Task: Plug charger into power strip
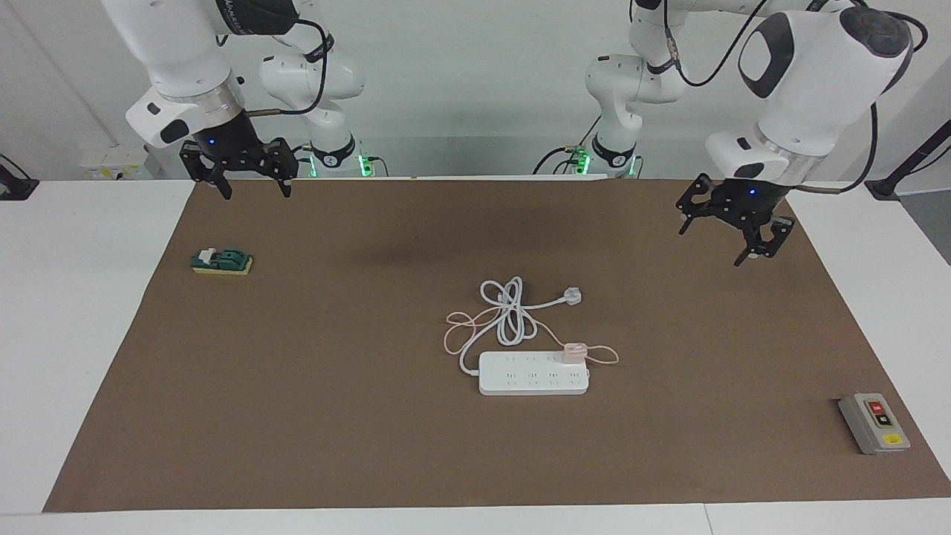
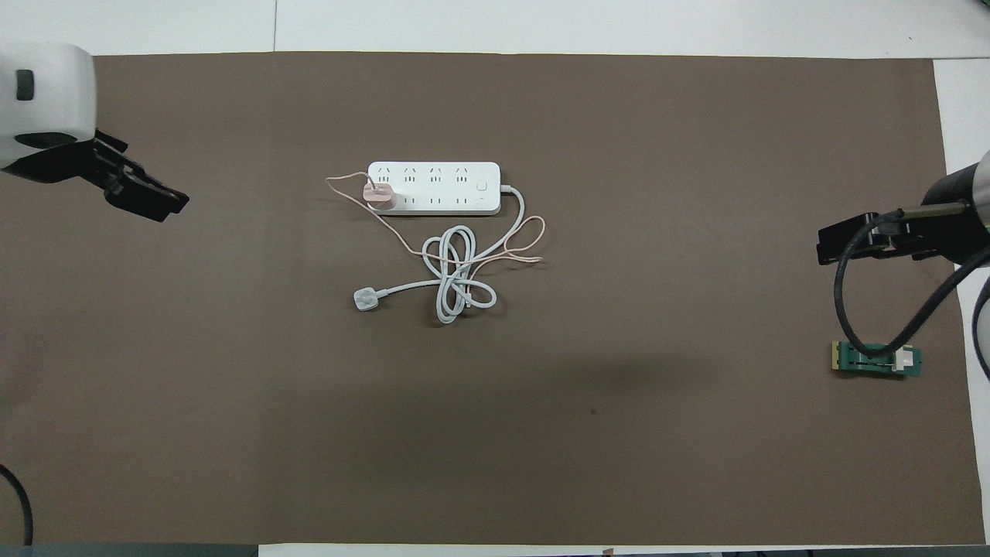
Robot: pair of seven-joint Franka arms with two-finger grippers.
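One power strip [image 1: 533, 373] lies flat near the middle of the brown mat [image 1: 371, 416], and one charger [image 1: 573, 351] sits on its row of outlets nearer to the robots, at the strip's end toward the left arm's end of the table; the small pink cube rests right on the strip, though whether it is fully seated cannot be told. Its thin pink cable [image 1: 464, 332] loops over the mat on the robots' side of the strip, crossing one coiled white cord [image 1: 511, 312] that ends in one white three-pin plug [image 1: 570, 297]. One green block [image 1: 221, 261] lies toward the right arm's end of the table, and one grey switch box [image 1: 873, 423] with red and black buttons lies toward the left arm's end, farther from the robots than the strip. Two arms are in view. The left gripper [image 1: 732, 234] hangs raised over the mat's edge near its own base, well apart from the strip, fingers spread and empty. The right gripper [image 1: 252, 189] hangs over the mat's corner near its base, fingers likewise spread and empty, waiting. The facing view shows both arms up to their shoulders and the switch box; the overhead view has that box hidden behind the left arm, shows only the grippers at its edges, and gives the plainer look at the strip's two outlet rows.
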